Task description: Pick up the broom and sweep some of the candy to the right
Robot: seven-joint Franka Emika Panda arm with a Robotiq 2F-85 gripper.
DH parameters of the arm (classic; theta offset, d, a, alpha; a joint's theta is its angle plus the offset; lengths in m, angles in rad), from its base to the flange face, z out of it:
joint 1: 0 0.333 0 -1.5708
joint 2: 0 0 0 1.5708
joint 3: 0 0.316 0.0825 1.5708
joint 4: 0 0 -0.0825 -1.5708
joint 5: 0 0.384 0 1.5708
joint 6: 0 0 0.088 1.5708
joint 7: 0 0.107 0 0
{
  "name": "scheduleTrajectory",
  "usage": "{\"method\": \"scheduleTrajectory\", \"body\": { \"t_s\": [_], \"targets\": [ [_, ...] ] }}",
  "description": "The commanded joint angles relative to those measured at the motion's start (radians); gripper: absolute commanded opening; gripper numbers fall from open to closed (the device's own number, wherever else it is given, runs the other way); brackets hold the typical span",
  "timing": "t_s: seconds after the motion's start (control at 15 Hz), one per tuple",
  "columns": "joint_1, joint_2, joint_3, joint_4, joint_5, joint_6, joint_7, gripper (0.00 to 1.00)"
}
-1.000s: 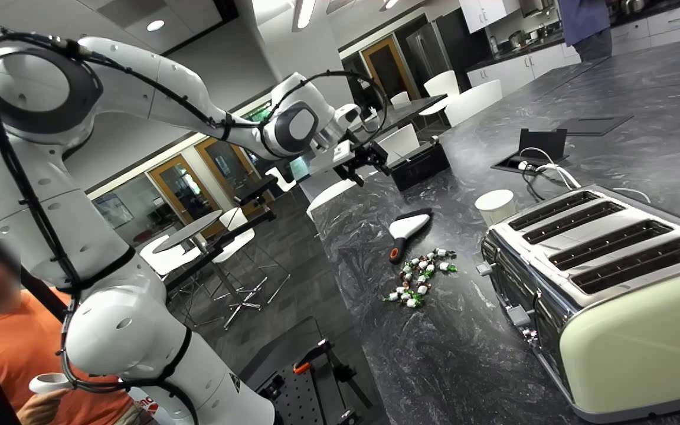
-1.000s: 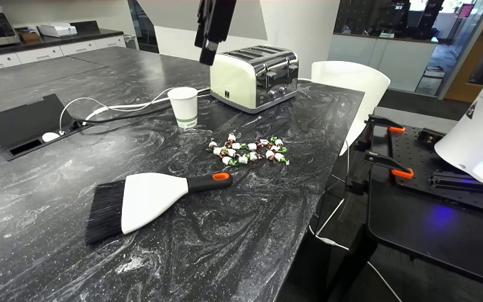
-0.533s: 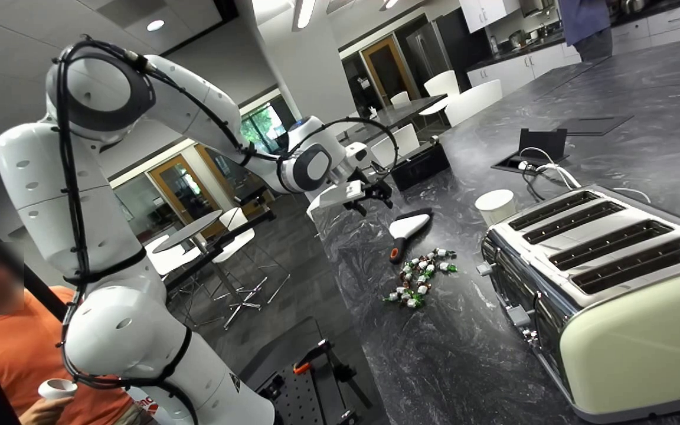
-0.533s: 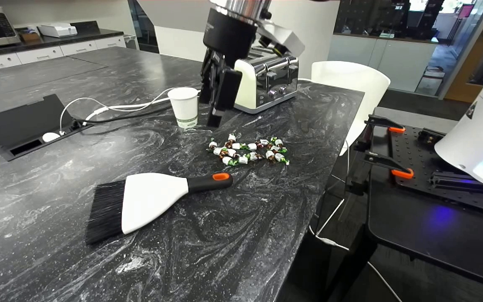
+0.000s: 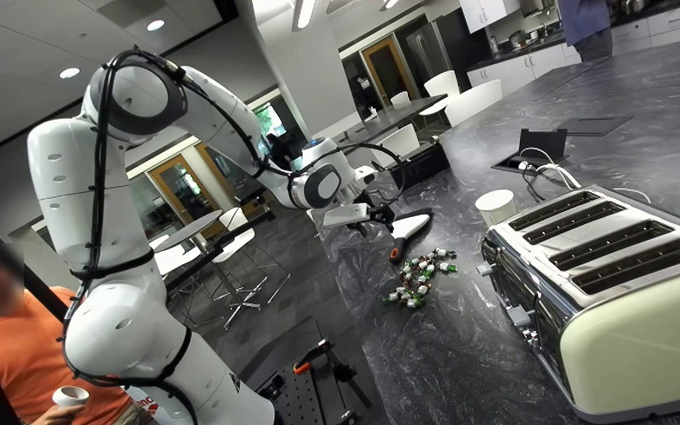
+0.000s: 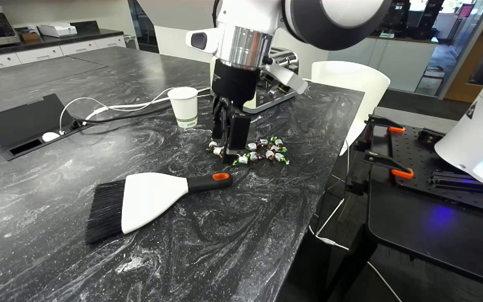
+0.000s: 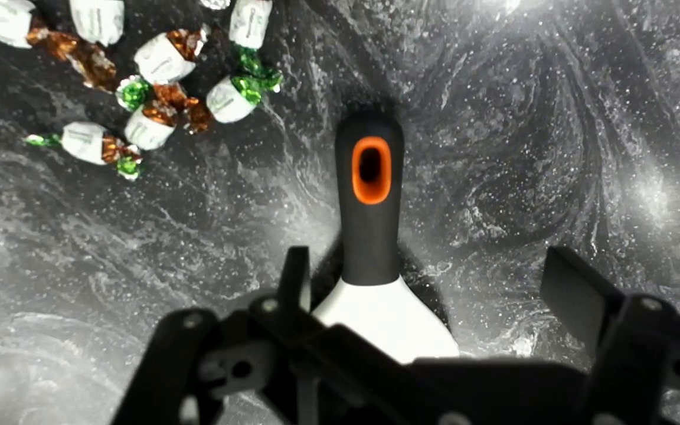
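Observation:
The broom is a hand brush with a white head [image 6: 153, 199], black bristles and a black handle with an orange-rimmed hole. It lies flat on the dark counter and also shows in an exterior view [image 5: 409, 225]. My gripper [image 7: 428, 260] is open and empty above it. In the wrist view the handle's base and white neck [image 7: 384, 313] lie between the fingers, nearer the left finger. The bristles are hidden there. The gripper also shows in both exterior views [image 5: 377, 227] [image 6: 225, 152]. The candy [image 6: 252, 156], white, green and brown wrapped pieces, lies beyond the handle end [image 7: 151, 127], partly behind the gripper.
A cream and chrome toaster [image 5: 617, 319] stands on the counter past the candy. A white paper cup [image 6: 184, 107] stands beside it. A flip-up outlet box [image 6: 27, 121] with white cables [image 6: 111, 109] is set in the counter. A white chair [image 6: 350, 75] touches the counter's edge area.
My gripper has come down from high above the counter to just over the broom's handle area. It stays open. The broom and candy have not moved.

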Motion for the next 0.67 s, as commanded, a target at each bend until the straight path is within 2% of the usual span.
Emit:
{"method": "scheduleTrajectory", "body": {
  "t_s": [0.0,0.6],
  "targets": [
    [-0.002,0.064,-0.007,0.041,-0.039,0.026,0.039,1.00],
    [0.009,0.180,-0.027,0.138,-0.083,0.015,0.051,1.00]
  ]
}}
